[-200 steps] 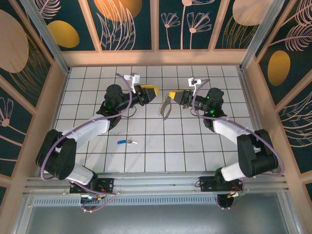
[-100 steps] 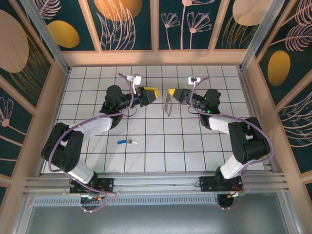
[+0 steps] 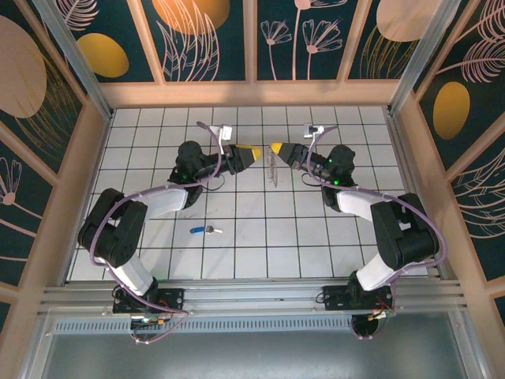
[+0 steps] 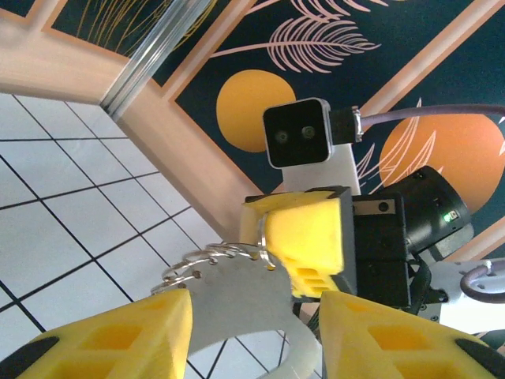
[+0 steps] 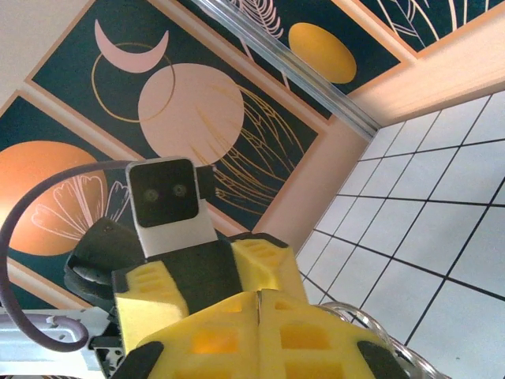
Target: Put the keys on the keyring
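no text, label, brand, number or sign can be read in any of the views.
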Available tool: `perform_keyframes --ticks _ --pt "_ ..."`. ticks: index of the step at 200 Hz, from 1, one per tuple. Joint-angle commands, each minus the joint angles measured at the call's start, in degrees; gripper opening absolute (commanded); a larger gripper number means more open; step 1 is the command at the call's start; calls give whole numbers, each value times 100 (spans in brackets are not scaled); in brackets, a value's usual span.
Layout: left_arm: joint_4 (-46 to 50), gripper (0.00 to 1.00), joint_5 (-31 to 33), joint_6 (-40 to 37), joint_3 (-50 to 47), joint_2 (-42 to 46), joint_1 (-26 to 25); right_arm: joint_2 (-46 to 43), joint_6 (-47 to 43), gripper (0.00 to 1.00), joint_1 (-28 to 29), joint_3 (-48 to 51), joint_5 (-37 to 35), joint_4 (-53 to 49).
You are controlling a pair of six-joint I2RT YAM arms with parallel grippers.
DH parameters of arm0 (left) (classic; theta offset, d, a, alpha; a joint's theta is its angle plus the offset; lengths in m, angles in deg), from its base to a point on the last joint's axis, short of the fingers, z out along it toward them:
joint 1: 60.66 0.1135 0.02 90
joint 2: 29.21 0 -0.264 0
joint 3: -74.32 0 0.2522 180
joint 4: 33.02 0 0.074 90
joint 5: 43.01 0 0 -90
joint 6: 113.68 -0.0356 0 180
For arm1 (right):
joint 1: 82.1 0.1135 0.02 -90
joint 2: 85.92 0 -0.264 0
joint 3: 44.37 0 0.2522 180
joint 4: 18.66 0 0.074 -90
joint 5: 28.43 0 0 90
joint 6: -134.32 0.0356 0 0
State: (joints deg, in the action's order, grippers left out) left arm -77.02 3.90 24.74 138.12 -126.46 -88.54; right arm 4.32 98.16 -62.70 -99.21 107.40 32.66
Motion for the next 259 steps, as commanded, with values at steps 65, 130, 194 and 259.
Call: perform_keyframes --ticks 65,130,194,259 --pt "-799 46 -44 390 271 -375 -165 -246 -146 0 102 -84 -108 -18" --pt "-844 45 -46 422 348 -409 -244 -205 -128 0 145 -93 -116 24" --pt "-1001 44 -94 552 401 -470 -322 -192 -154 0 170 -97 -124 -36" --pt "-1099 29 -165 589 436 -514 -401 -166 -164 0 172 -84 -158 -45"
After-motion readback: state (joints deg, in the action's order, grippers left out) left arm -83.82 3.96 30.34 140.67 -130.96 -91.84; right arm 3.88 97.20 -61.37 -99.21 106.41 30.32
